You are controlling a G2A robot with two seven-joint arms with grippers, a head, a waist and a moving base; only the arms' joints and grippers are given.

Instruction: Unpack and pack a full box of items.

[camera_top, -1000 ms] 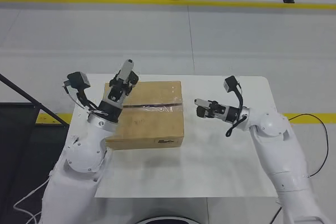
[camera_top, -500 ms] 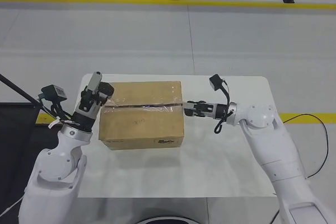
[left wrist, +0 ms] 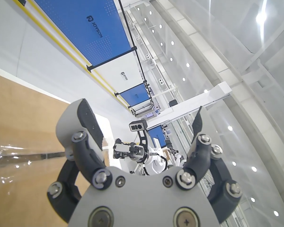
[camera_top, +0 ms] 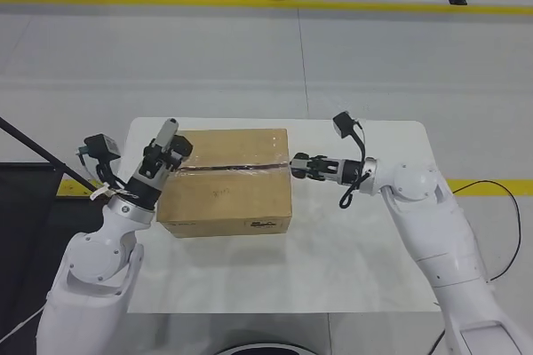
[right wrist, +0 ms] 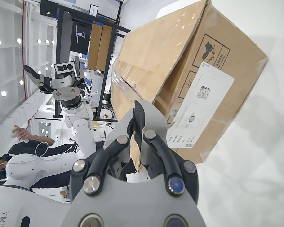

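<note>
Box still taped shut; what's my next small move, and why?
Probably pull the right hand away from the box to peel: it is shut on a brown strip at the seam end. The left hand, open at the other end, could steady it.

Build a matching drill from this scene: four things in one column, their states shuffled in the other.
Things
1. left gripper
2. right gripper
3. box
4. label

States
A. white, stuck on the box's side
B. fingers open
C. brown, closed, standing on the table
D. fingers shut on the box's edge

Pairs: 1-B, 2-D, 3-C, 4-A
</note>
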